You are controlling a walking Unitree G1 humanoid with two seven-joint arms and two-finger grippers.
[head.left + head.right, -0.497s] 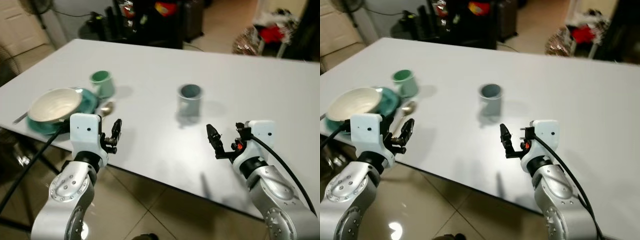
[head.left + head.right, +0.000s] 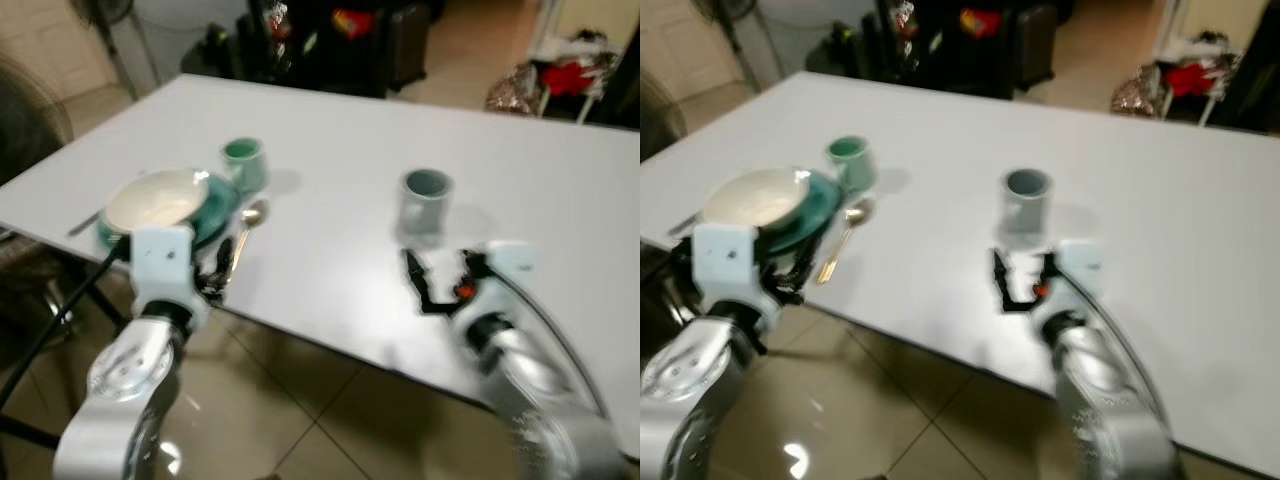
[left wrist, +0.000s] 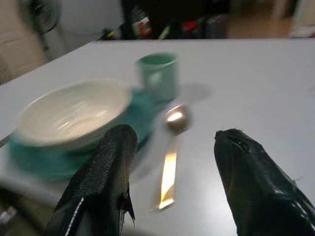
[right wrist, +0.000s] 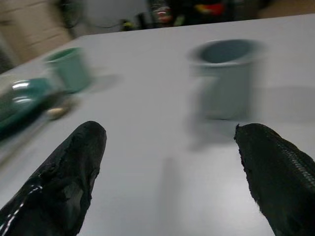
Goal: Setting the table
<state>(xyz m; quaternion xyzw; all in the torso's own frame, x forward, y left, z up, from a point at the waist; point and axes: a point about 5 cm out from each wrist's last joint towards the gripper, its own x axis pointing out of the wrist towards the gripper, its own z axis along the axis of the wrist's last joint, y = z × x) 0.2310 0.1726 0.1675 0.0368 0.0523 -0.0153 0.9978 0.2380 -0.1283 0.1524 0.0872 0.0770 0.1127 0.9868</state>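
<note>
On the white table (image 2: 330, 130), a cream bowl (image 2: 150, 200) rests on a teal plate (image 2: 215, 205) near the front left corner. A green cup (image 2: 243, 162) stands just behind the plate, and a gold spoon (image 2: 245, 225) lies to its right. A grey-blue cup (image 2: 427, 198) stands upright mid-table. My left gripper (image 2: 218, 268) hangs open at the table's front edge, just short of the spoon (image 3: 170, 167). My right gripper (image 2: 438, 282) is open and empty, low over the table directly in front of the grey-blue cup (image 4: 226, 78).
A thin utensil (image 2: 85, 222) pokes out left of the plate. Dark clutter (image 2: 320, 40) and a fan (image 2: 100, 15) stand beyond the far edge, with red items (image 2: 570, 75) at the back right. Tiled floor (image 2: 300, 400) lies below the front edge.
The whole picture has shifted right and blurred, so the camera has moved. The right gripper now sits straight in front of the grey-blue cup. Both grippers stay open.
</note>
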